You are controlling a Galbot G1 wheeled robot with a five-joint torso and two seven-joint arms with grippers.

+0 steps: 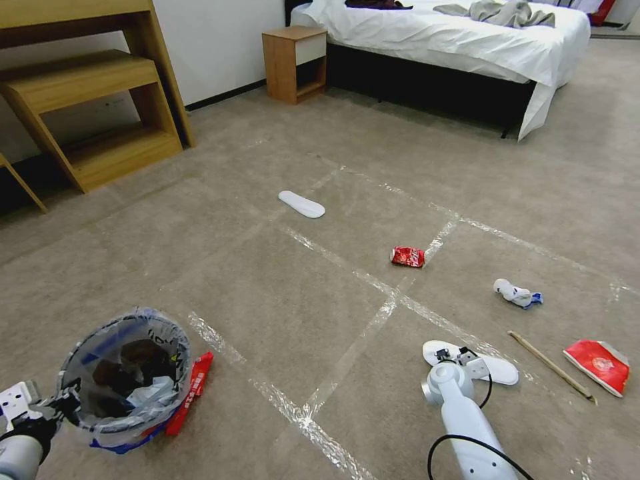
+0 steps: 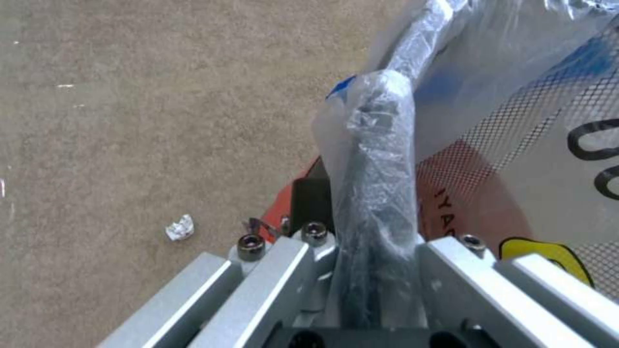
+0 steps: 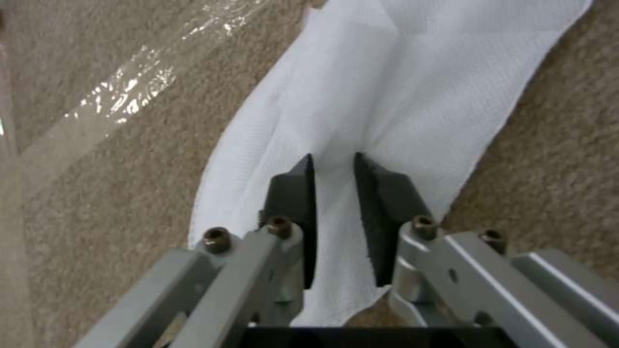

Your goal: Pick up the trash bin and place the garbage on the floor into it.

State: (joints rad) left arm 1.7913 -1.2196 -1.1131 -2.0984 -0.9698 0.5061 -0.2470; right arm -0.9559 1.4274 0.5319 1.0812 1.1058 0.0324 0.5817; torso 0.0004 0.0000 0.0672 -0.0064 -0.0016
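Trash bin point(image 1: 124, 377) is held at its bag-wrapped rim by the left gripper point(image 2: 377, 212), fingers clenched on it, low at robot's left, w/ a red wrapper point(image 1: 191, 392) beside it. A white insole point(image 3: 400, 96) is between the right gripper's closing fingers on the floor point(image 1: 267, 300). Can point(image 1: 407, 257), stick point(image 1: 551, 366), 2nd insole point(image 1: 301, 204) are scattered beyond.

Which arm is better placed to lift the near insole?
Right. The right gripper is already closing on a fold of the near insole, while the left gripper is clamped on the trash bin rim.
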